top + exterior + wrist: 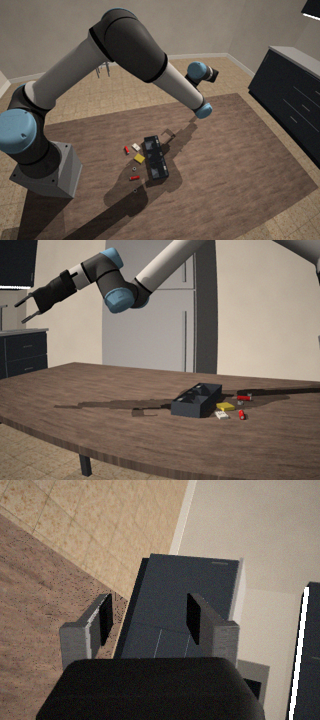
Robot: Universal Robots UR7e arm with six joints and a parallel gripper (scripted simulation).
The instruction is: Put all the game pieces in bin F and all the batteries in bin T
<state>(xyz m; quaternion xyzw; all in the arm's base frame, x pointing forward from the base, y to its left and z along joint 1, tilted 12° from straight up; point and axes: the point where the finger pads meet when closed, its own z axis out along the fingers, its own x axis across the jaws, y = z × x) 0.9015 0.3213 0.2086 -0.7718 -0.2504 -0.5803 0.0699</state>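
Pincer: released, its two fingers wide apart with nothing between them; the pincer (214, 75) (19, 314) (149, 609) is up in the air, turned away from the loose things.
Dark bins: joined in a row of three compartments (160, 177) (184, 409), upright on the surface (219, 167) (116, 436) (40, 605). Pale labels show, but their letters are too small to read; nothing sorted can be made out inside.
Red batteries: one red battery (126, 150) (241, 414) lies at the far left of the group in the top view, another red battery (134, 177) (244, 398) nearer, both on their sides and bound for T.
White tile: the dotted tile (135, 147) (221, 415) lies flat, probably a domino, so meant for F.
Yellow block: this flat piece (139, 158) (225, 406) sits close beside the bins; its kind is uncertain.
Grey nuts: one nut (134, 168) (240, 402) between block and nearer battery, another nut (134, 190) (249, 394) nearest; likely distractors to leave.
Placement: the loose things lie left of the bins, apparently spread for separate grasps before sorting.
Edges: raised bin walls call for a lifted carry; the block's closeness leaves little finger room on that side.
Open room: gaps around both batteries look wide enough for a descent across their narrow width.
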